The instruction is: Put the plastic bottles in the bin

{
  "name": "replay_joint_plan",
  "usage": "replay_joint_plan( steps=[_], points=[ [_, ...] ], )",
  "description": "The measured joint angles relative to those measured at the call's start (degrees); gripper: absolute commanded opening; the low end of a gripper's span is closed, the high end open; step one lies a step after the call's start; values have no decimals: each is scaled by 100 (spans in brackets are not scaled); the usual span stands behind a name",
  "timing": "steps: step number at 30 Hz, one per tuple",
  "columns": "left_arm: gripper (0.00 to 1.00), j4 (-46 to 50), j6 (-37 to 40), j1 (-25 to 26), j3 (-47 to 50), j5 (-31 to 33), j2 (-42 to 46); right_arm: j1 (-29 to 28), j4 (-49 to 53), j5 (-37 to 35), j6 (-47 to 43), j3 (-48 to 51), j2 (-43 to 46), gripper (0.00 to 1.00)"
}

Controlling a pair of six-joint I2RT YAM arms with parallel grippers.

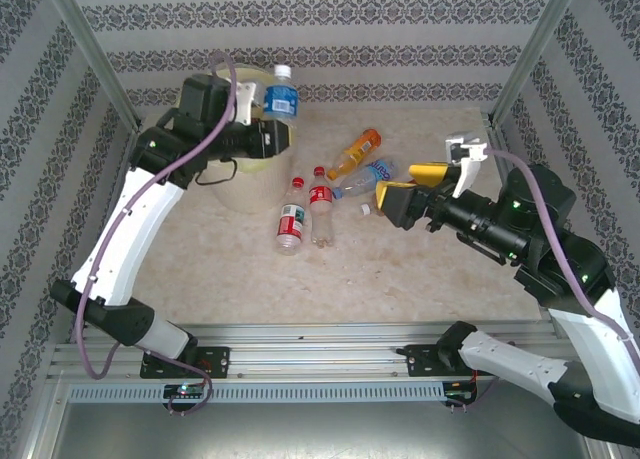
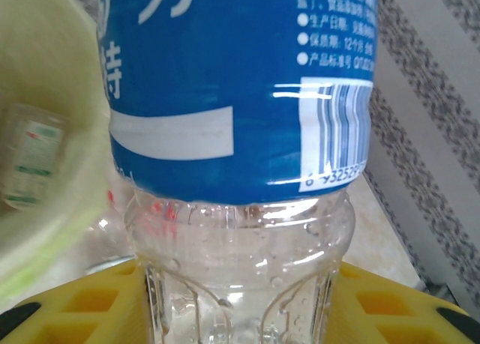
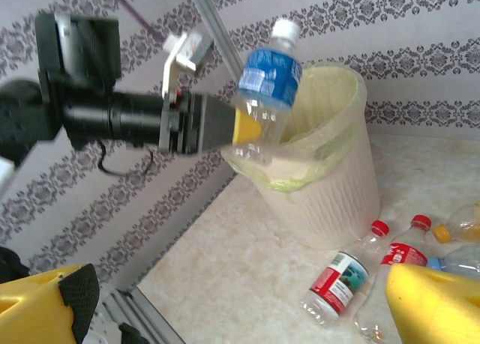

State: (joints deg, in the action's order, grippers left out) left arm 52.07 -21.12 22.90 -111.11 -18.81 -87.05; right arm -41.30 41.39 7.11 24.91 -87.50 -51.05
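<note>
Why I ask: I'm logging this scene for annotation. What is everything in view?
bin: one, pale yellow, far left of the table.
blue-labelled bottle: one, clear, white cap, held above the bin's rim.
bottle in the bin: one visible, white-green label, blurred.
red-capped bottles: two, clear, red labels, lying in front of the bin.
orange bottle: one, lying right of the bin.
clear bottle: one, blue label, lying beside the orange bottle.
table: one, beige marbled.
left gripper: yellow pads, shut on the blue-labelled bottle.
right gripper: yellow pads, open, high above the table.
</note>
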Motion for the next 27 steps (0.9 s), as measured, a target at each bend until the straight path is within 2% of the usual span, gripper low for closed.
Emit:
replay_joint_plan(
  steps=[7,12,20,25,27],
  points=[
    [47,640,214,-713,-1318,243,-894,-1021,66,-1200,-457,-13,-160,98],
    [47,1005,363,-1054,-1926,315,-1510,-1434,66,-1738,-686,-92,-363,98],
    [53,1416,450,-1329,-2417,483,-2297,-1674,81,-2072,-868,-175,-568,98],
    [61,1574,466,-1436,-2420,520,-2546,-1674,81,-2127,-907,-238,-568,98],
    [68,1622,472,-1451,-2420,520,-2597,-1674,79,-2124,-927,-262,-566,98]
  ],
)
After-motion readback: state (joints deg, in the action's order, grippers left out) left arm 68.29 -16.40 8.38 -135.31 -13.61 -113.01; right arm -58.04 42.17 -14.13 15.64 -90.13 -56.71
